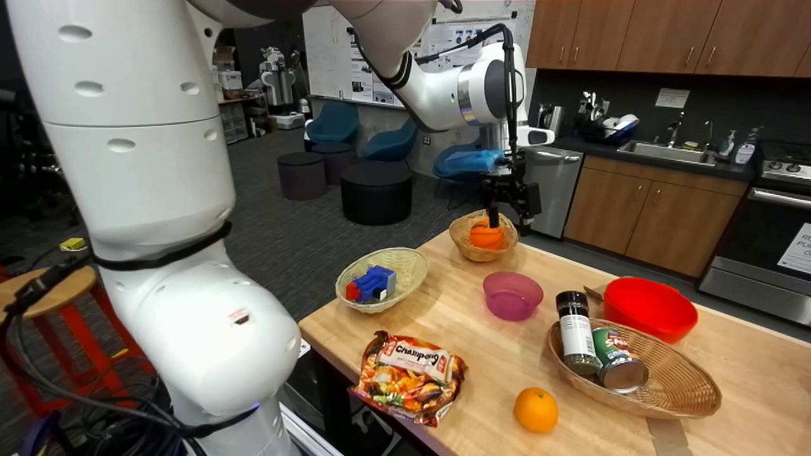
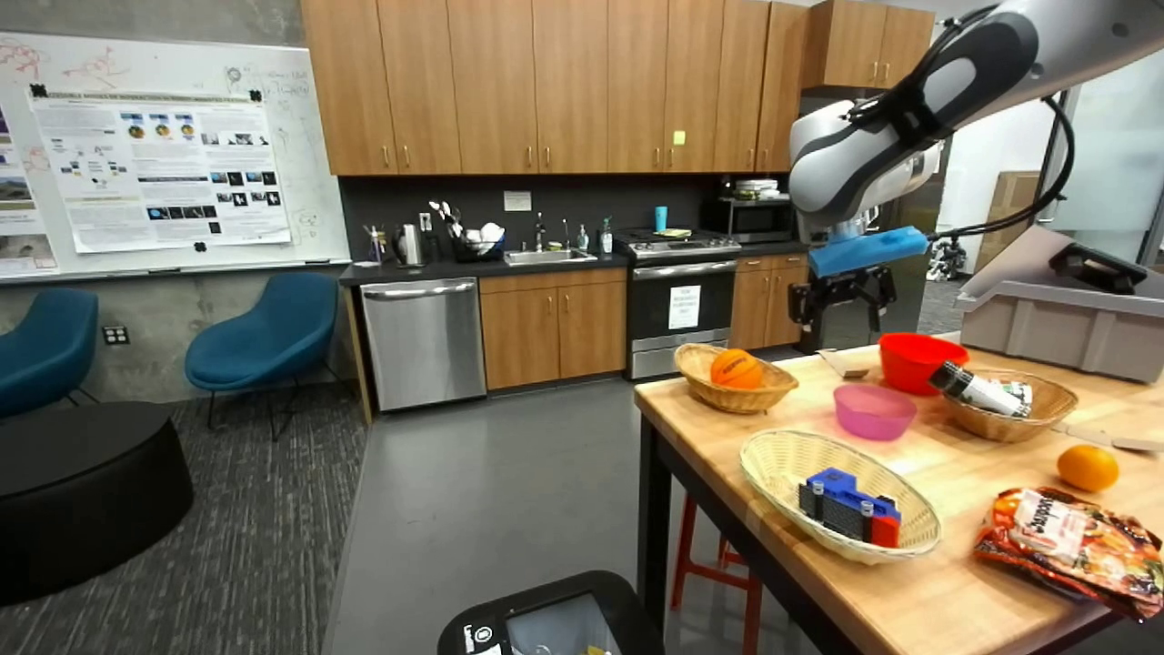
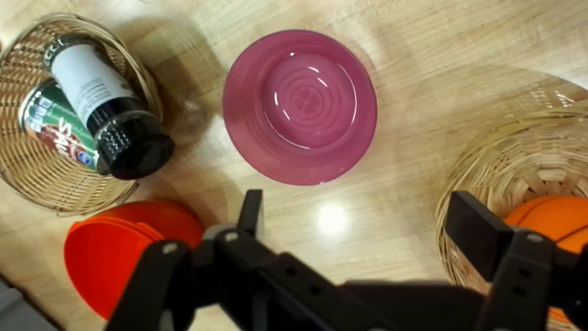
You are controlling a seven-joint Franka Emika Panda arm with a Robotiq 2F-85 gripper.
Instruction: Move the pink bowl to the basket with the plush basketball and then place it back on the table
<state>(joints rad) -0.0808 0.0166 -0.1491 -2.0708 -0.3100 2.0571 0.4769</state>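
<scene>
- Pink bowl (image 3: 301, 108) is on the worktop (image 1: 488, 367), base down, mouth straight up. Round rim, so no long axis to call. Wrist view looks right down into it; rings and a clover-like mark show on the inside bottom.
- Hand (image 3: 360, 218): fingers spread wide, bare wood visible between them. In both exterior views it hangs above the worktop, fingers down, apart from the bowl.
- Tan woven basket (image 2: 718, 398) sits near the worktop corner with the plush basketball (image 2: 737, 369) in it. In the wrist view one finger covers part of that basket; can't tell the clearance.
- Bowl is between that basket and the oval wicker basket (image 1: 684, 373), apart from both.
- Main obstruction on that side: spice jar (image 1: 576, 335), tilted in the wicker basket, black cap past the rim. Green-labelled can (image 1: 618, 362) lies beside it.
- Red bowl (image 1: 649, 310) is just beside the wicker basket.
- Elsewhere: pale oval basket (image 1: 408, 269) holding a blue toy (image 1: 376, 283), noodle packet (image 1: 410, 377) at the worktop edge, orange (image 1: 536, 410), grey bin (image 2: 1055, 327).
</scene>
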